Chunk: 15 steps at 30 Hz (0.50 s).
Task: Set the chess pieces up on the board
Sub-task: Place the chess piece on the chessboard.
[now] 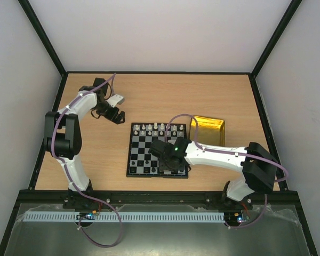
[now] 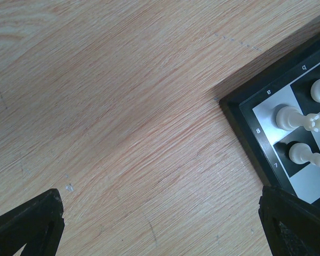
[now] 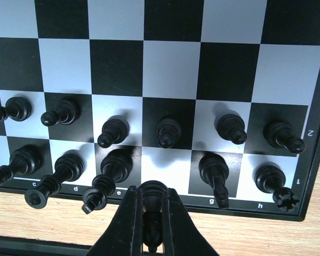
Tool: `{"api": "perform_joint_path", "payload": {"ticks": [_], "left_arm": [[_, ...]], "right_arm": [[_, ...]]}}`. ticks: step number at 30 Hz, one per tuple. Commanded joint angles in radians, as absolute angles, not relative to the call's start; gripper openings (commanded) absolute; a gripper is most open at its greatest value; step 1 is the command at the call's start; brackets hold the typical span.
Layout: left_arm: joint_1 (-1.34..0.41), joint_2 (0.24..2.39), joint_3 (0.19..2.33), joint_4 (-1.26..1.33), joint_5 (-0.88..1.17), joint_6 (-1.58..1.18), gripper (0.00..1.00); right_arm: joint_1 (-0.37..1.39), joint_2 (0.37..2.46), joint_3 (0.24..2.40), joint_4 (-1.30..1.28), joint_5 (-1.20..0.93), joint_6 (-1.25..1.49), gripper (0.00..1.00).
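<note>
The board [image 1: 141,152] lies mid-table, white pieces [image 1: 156,127] along its far rows. My right gripper [image 1: 170,166] hovers over the board's near edge, shut on a black chess piece [image 3: 153,205], held above the empty light square of the first row between the e and g files. Black pieces [image 3: 169,131] fill the two near rows in the right wrist view. My left gripper [image 1: 117,116] is open and empty over bare wood left of the board's far corner [image 2: 240,106]; its fingers [image 2: 34,224] show at the bottom corners. White pieces [image 2: 288,117] stand on that corner.
A shiny gold tray [image 1: 208,130] sits right of the board. Black frame posts and white walls enclose the table. Bare wood [image 1: 90,154] lies left of the board.
</note>
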State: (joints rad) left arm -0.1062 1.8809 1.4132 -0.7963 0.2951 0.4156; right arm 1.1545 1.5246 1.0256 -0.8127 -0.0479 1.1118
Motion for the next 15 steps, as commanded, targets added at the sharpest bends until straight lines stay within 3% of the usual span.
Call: {"api": "perform_joint_path", "payload": {"ticks": [1,15], "left_arm": [[-0.107,1.861,1.421,-0.804,0.306,0.417,0.99],[-0.107,1.861,1.417,-0.805,0.304,0.419,0.99]], "right_arm": [[1.168,1.538,1.029,-0.801,-0.037,1.135,0.02],[1.169,1.535,0.986,-0.777,-0.037,1.141,0.08]]}}
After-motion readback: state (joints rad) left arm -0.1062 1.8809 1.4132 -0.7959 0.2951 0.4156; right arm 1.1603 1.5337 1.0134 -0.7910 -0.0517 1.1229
